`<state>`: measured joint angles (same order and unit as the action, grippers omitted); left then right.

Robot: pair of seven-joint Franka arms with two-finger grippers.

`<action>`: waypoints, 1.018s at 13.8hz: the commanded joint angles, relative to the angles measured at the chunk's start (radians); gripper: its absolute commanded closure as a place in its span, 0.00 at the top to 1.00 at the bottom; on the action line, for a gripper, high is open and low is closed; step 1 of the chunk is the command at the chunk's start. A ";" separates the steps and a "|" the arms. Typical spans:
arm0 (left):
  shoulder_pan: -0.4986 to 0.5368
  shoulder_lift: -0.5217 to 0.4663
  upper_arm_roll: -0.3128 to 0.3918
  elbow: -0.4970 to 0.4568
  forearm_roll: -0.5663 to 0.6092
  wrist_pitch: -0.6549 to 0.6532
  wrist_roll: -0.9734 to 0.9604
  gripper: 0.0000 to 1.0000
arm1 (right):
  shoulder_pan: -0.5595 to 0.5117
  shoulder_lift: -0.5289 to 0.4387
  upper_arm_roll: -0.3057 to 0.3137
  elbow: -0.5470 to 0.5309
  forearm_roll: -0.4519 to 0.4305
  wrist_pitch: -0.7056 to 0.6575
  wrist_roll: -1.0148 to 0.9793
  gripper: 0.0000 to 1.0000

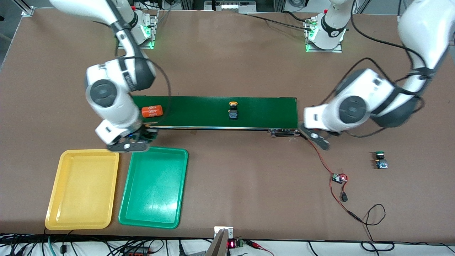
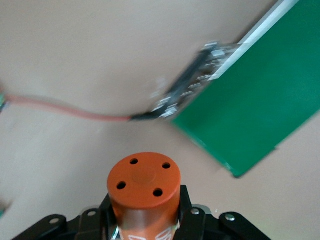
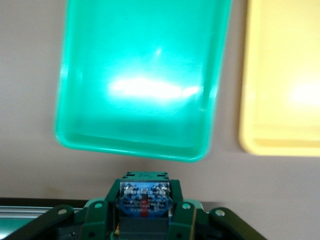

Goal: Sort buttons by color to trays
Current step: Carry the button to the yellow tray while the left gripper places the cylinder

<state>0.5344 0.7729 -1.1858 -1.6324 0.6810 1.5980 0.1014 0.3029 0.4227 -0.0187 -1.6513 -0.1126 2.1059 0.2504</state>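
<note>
I am carrying a button (image 3: 143,199) clamped in my right gripper (image 1: 128,145), beside the green tray (image 1: 154,187)'s rim nearest the conveyor belt (image 1: 213,112); I should release well inside the yellow tray. My left gripper (image 1: 316,137), beside the belt's end, is clamping an orange cylinder (image 2: 144,192).

green tray (image 1: 153,186), yellow tray (image 1: 82,188), orange cylinder (image 2: 144,192)

Button (image 1: 233,110), cylinder (image 1: 151,111) on conveyor (image 1: 263,112); trays (image 1: 82,188) beside each other.
</note>
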 commanded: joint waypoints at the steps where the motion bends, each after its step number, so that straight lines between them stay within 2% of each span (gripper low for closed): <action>1: -0.124 0.020 0.009 0.000 -0.002 -0.010 0.084 0.11 | -0.066 -0.007 -0.042 0.027 0.018 -0.047 -0.219 0.00; 3: -0.235 0.045 0.034 0.003 0.023 -0.004 0.084 0.10 | -0.125 0.005 -0.052 0.027 0.010 -0.037 -0.330 0.00; 5: -0.351 0.043 0.116 0.002 0.051 0.019 0.102 0.11 | -0.172 0.042 -0.072 0.027 -0.053 0.000 -0.350 0.00; 7: -0.433 0.043 0.193 -0.004 0.067 0.100 0.133 0.11 | -0.215 0.092 -0.076 0.027 -0.110 0.098 -0.353 0.00; 9: -0.494 0.046 0.270 -0.004 0.075 0.176 0.135 0.26 | -0.257 0.154 -0.078 0.037 -0.146 0.205 -0.362 0.01; 10: -0.522 0.045 0.282 -0.003 0.077 0.189 0.127 0.91 | -0.281 0.184 -0.079 0.039 -0.153 0.262 -0.390 0.01; 11: -0.528 0.040 0.282 0.000 0.077 0.189 0.123 1.00 | -0.298 0.211 -0.079 0.041 -0.153 0.310 -0.408 0.01; 14: -0.511 0.016 0.270 0.006 0.069 0.166 0.120 1.00 | -0.347 0.284 -0.079 0.042 -0.153 0.475 -0.477 0.01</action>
<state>0.0220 0.8217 -0.9148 -1.6429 0.7383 1.7861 0.2022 -0.0144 0.6619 -0.1064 -1.6366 -0.2533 2.5073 -0.1806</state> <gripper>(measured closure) 0.198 0.590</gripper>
